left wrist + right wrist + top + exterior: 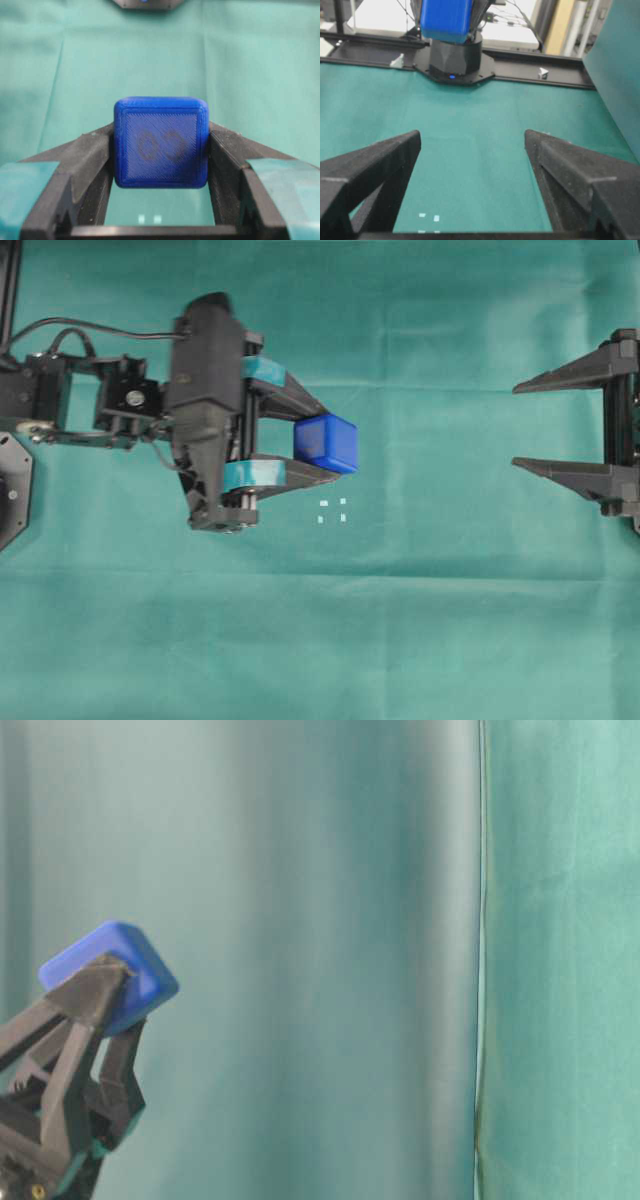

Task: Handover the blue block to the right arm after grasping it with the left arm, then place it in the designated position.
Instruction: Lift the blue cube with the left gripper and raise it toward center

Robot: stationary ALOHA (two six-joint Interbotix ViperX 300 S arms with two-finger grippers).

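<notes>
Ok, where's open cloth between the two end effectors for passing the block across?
Bare green cloth spans from the blue block in the left end effector to the open right end effector. It is tightest around the left fingers, with the four white marks just beside them.

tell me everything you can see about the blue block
The blue block is a small bright blue cube with rounded edges, plastic-looking with fine ridged lines, one face faintly engraved. It is pinched between the left gripper's teal-banded fingers, raised off the green cloth and tilted, touching nothing else.
</notes>
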